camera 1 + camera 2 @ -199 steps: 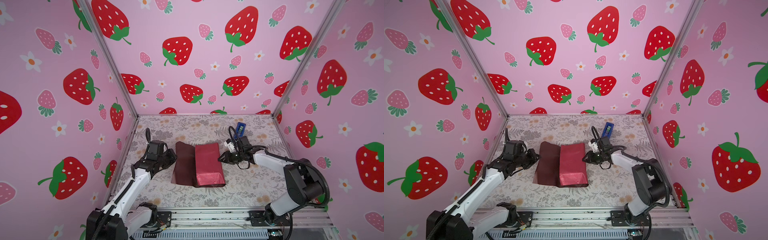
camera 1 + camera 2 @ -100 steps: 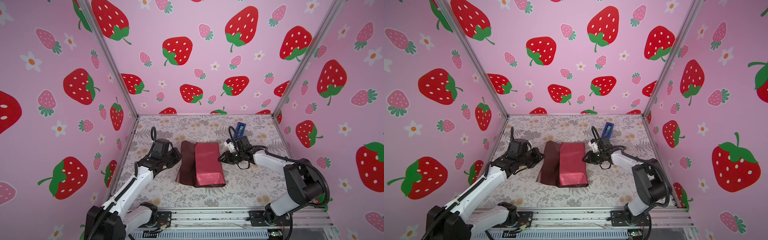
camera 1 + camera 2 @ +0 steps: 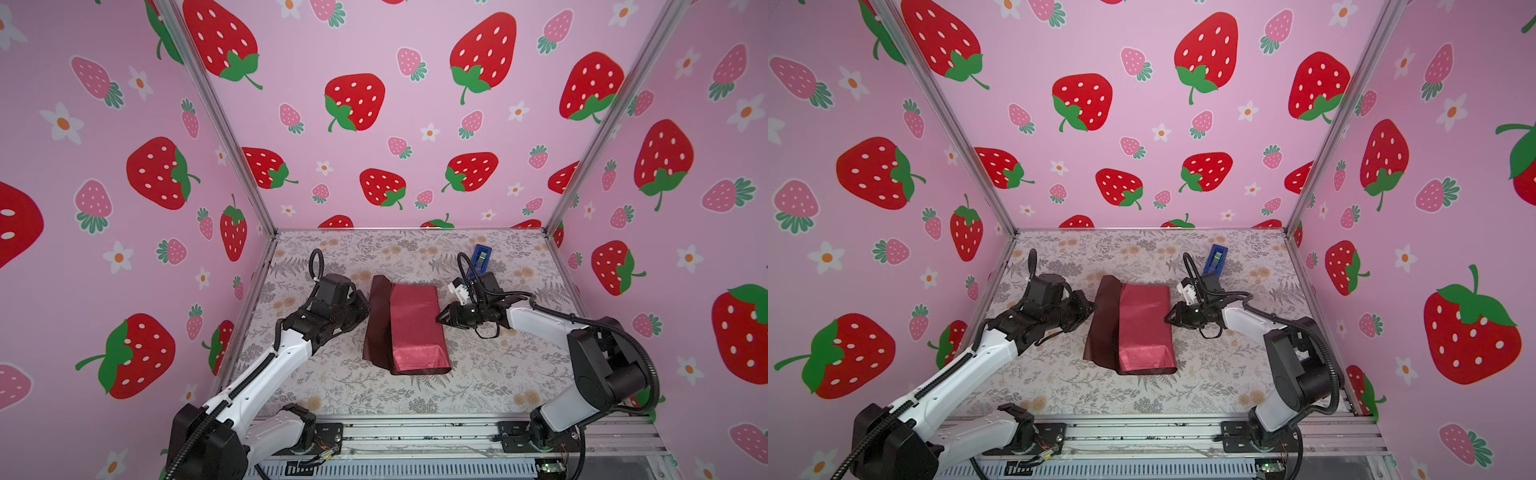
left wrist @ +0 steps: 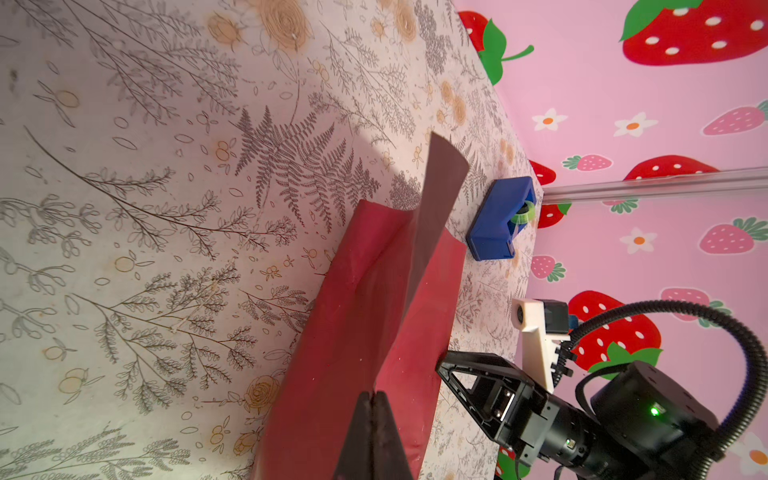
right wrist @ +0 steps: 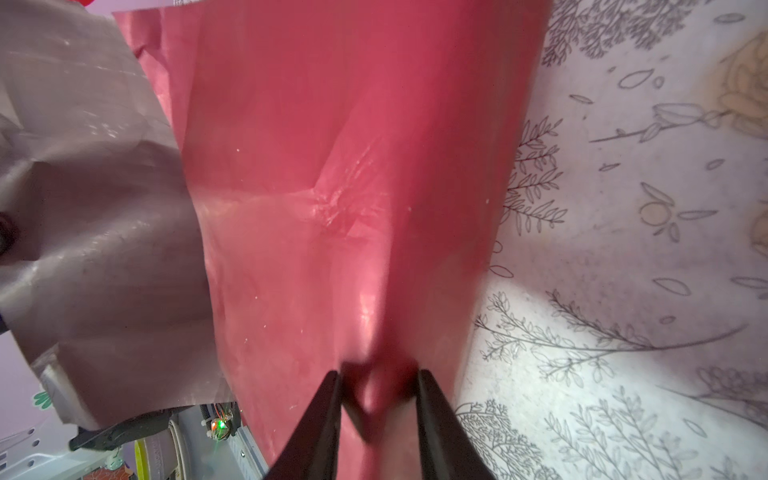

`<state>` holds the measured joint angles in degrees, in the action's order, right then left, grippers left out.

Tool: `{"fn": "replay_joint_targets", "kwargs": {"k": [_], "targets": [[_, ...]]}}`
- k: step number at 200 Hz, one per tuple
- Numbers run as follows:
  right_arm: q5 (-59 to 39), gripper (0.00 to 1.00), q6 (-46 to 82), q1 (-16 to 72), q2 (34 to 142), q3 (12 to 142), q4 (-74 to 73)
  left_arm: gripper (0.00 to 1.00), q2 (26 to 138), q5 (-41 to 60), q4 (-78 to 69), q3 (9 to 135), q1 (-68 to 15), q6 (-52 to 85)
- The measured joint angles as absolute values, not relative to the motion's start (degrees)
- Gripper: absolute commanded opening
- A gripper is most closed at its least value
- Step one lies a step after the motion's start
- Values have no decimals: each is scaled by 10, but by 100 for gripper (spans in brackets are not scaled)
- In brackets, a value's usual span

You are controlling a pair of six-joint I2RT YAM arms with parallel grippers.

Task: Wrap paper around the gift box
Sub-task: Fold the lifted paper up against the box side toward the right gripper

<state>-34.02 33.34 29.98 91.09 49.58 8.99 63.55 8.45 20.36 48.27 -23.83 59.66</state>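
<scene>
Both top views are showing the paper (image 3: 411, 328) (image 3: 1142, 328) lying around the middle of the bench (image 3: 415, 395), its crimson face folded over a boxy hump. The gift box itself is not showing, being covered by the sheet. A dark maroon flap is standing up along the side facing the bench's left edge. The left claw (image 3: 365, 305) is pinching that flap near its far end; in the left wrist view its fingers (image 4: 361, 436) are pressing fully together on the sheet. The right claw (image 3: 439, 319) is touching the hump's side facing the right edge. In the right wrist view its fingers (image 5: 324, 415) are standing partly apart, with a ridge of crimson paper between them. A blue tape dispenser (image 3: 481, 255) is sitting near the far right corner, apart from the paper.
</scene>
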Motion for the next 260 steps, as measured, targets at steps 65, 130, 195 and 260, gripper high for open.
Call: {"fn": "replay_joint_targets", "kwargs": {"k": [65,130,195,260], "targets": [[-340,32,334,300,910,495,88,0,601,34,220,482,-243,603],[-339,32,334,303,910,495,88,0,647,35,205,484,-276,603],[-339,32,335,303,910,495,88,0,670,31,202,516,-302,603],[-335,30,360,314,910,494,80,0,729,31,182,550,-333,605]]}}
